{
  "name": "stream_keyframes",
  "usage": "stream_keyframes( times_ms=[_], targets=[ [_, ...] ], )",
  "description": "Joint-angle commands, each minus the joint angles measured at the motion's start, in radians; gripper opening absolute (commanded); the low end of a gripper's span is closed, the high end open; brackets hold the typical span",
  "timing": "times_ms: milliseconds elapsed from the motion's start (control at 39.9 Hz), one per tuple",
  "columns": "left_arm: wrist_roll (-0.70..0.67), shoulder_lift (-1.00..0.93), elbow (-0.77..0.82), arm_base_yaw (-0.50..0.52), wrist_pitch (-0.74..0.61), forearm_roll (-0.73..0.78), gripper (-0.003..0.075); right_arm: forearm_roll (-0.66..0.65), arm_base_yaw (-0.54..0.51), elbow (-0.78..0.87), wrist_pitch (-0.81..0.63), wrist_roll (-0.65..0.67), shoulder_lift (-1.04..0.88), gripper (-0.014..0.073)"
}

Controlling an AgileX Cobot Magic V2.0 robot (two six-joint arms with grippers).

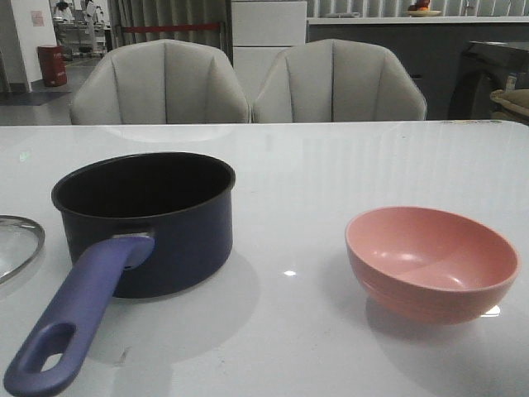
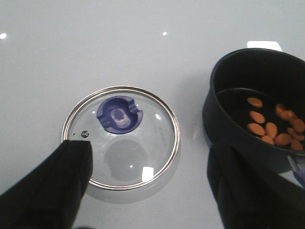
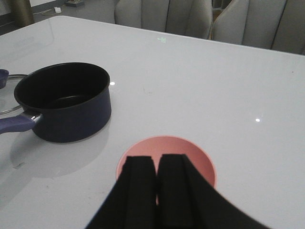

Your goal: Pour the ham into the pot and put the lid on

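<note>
The dark navy pot [image 1: 157, 240] stands on the white table at the left, its purple-blue handle [image 1: 74, 322] pointing toward the front edge. Several orange-pink ham slices [image 2: 271, 129] lie inside the pot [image 2: 228, 100]. The glass lid [image 2: 147, 138] with its blue knob [image 2: 120, 114] lies flat on the table left of the pot; only its edge [image 1: 16, 244] shows in the front view. My left gripper [image 2: 150, 157] is open and empty, above the lid's near rim. My right gripper [image 3: 156, 160] is shut and empty, above the empty pink bowl [image 3: 195, 155].
The pink bowl [image 1: 430, 260] sits at the right of the table, apart from the pot. Two grey chairs [image 1: 161, 83] stand behind the table's far edge. Neither arm shows in the front view.
</note>
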Motion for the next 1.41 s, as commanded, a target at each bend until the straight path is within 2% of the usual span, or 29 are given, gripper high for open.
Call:
stream_keyframes(
  times_ms=[0,125,376,552,652,1054,1255,1380],
  targets=[
    [-0.023,0.107,-0.113,0.042,0.005,-0.001,0.0599,-0.011,0.002,-0.028,-0.075,-0.007,0.005,0.0148],
    [-0.023,0.260,-0.231,0.067,0.138,-0.013,0.0599,-0.011,0.002,-0.028,-0.075,-0.007,0.005,0.0148],
    [-0.021,0.513,-0.441,0.065,0.270,-0.060,0.0601,-0.011,0.002,-0.028,-0.075,-0.007,0.005,0.0148],
    [0.037,0.679,-0.568,0.065,0.381,-0.063,0.0678,-0.011,0.002,-0.028,-0.075,-0.007,0.005,0.0148],
    [0.036,0.759,-0.627,0.065,0.459,-0.025,0.0682,-0.011,0.002,-0.028,-0.075,-0.007,0.005,0.0148],
    [0.061,0.985,-0.785,0.066,0.509,-0.023,0.0682,-0.011,0.002,-0.028,-0.075,-0.007,0.005,0.0148],
    [0.068,1.044,-0.791,0.073,0.511,-0.026,0.0682,-0.011,0.002,-0.028,-0.075,-0.007,0.005,0.0148],
    [0.110,1.080,-0.793,0.107,0.513,-0.087,0.0682,-0.011,0.002,-0.028,-0.075,-0.007,0.005,0.0148]
  ],
)
